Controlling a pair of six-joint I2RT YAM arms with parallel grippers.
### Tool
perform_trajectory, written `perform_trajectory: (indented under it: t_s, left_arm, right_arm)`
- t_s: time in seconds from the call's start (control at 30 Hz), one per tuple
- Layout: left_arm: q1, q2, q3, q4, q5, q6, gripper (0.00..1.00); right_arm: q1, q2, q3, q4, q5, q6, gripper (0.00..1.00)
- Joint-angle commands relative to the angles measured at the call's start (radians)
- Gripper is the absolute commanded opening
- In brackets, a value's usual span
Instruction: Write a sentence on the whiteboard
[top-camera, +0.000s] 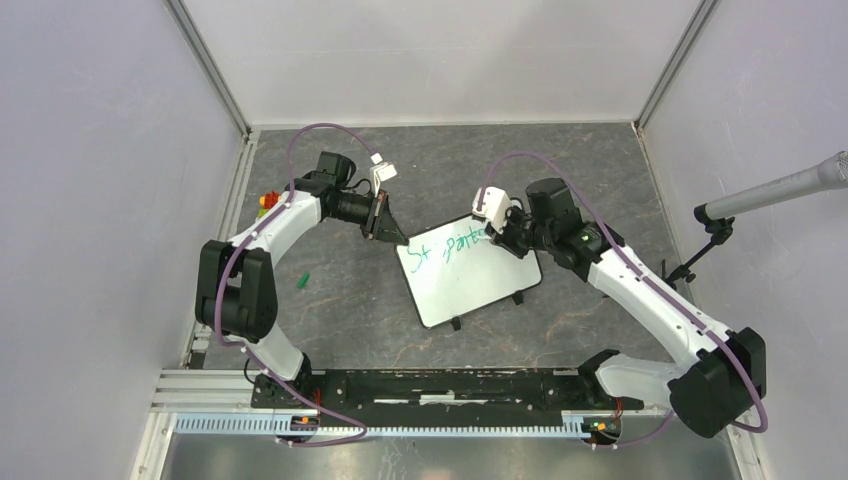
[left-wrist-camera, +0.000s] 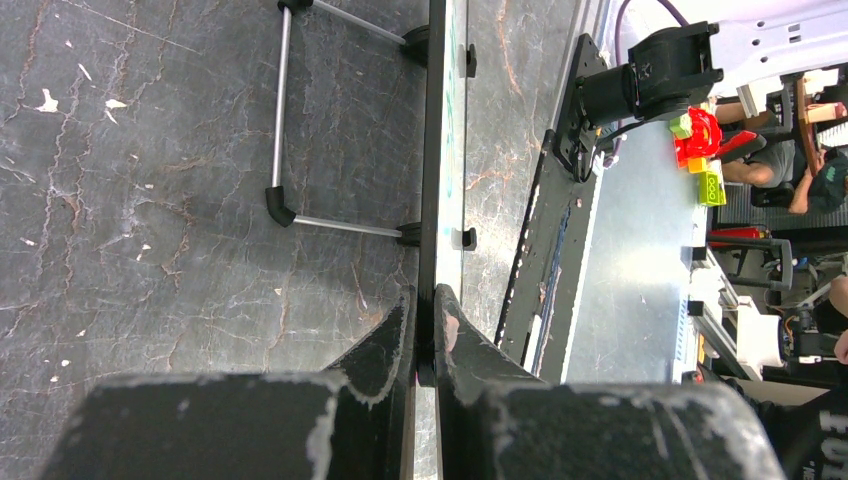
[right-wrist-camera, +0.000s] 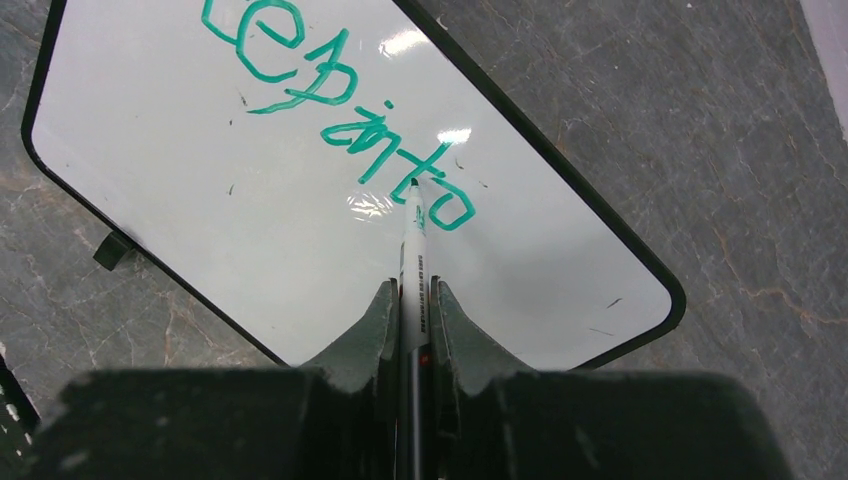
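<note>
On the dark counter, between the two arms, the whiteboard sits propped on its small black feet, turned at an angle to the arms' bases. The left tool is clenched on the board's thin black edge at its far left corner, steadying it. The right tool is clamped around a marker, whose tip touches the white surface right at the last green letter.

I judge the task to be partway done. The sentence so far is one line of green handwriting running along the upper part of the board. I can't read it with confidence, though it seems to end in "into". Everything below that line is bare white, so there is room for more words or a second line.

As for containers, I see none anywhere. The only loose items I notice are some red, yellow and green toy-like pieces and a small green piece lying on the counter near the left arm, possibly the marker's cap.
</note>
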Motion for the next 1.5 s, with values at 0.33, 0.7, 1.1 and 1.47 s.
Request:
perform_trajectory:
  t_s: [0.33,0.7,1.1,1.47]
  left_arm:
    - [-0.008,0.009,0.007,-0.002,-0.057,0.050,0.03]
    - [-0.008,0.005,0.006,-0.002,-0.057,0.046,0.02]
    - [-0.008,0.008,0.004,-0.002,-0.057,0.048,0.02]
    - [-0.008,0.010,0.005,-0.002,-0.057,0.049,0.02]
  right_arm:
    - [-0.077,-0.073,0.041,-0.010,-0.018,-0.007,0.00]
    - [-0.081,-0.049,0.020,0.017,0.030,-0.014,0.00]
    - [-0.081,-0.019,0.019,0.031,0.037,-0.017,0.00]
    - [-0.081,-0.001,0.007,0.039,0.055,-0.029,0.00]
